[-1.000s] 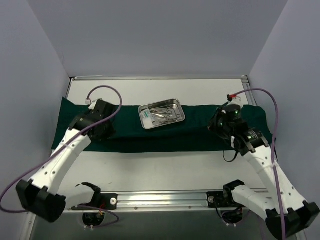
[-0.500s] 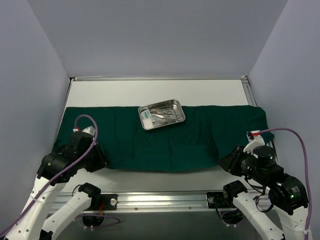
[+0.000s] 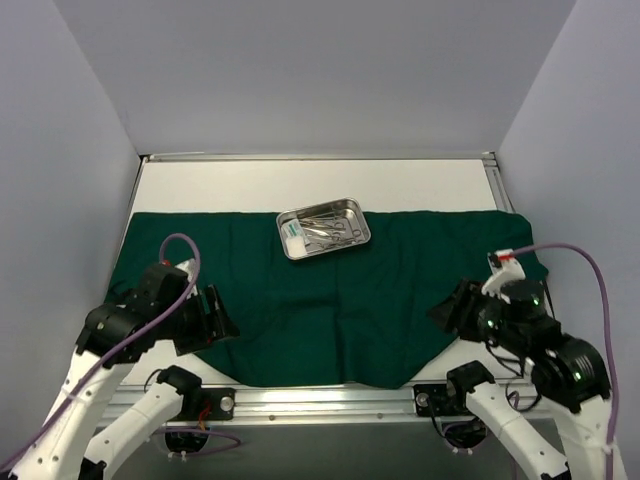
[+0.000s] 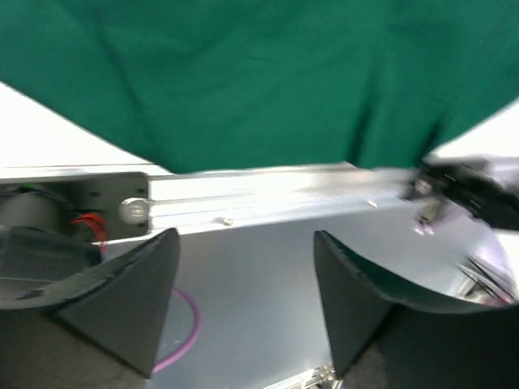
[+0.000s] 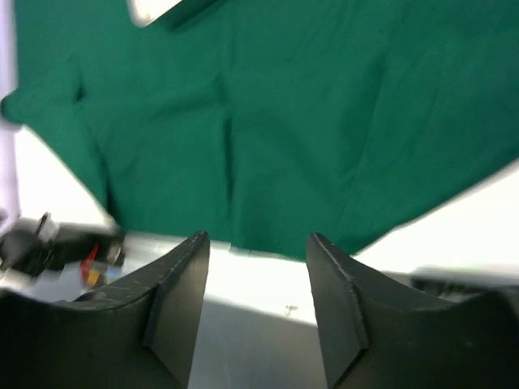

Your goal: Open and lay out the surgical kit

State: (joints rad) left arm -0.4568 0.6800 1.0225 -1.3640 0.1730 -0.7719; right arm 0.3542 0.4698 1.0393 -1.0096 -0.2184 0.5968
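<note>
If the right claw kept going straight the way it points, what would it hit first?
Probably the green drape: the right gripper, jaws apart and empty, points at the cloth's near edge. How far off is hard to tell.

Table: white top, stretched ahead of the left gripper and right gripper. Walls: plain pale lilac-grey, stood beyond. Aluminium rail: ran along the near edge, behind both.
</note>
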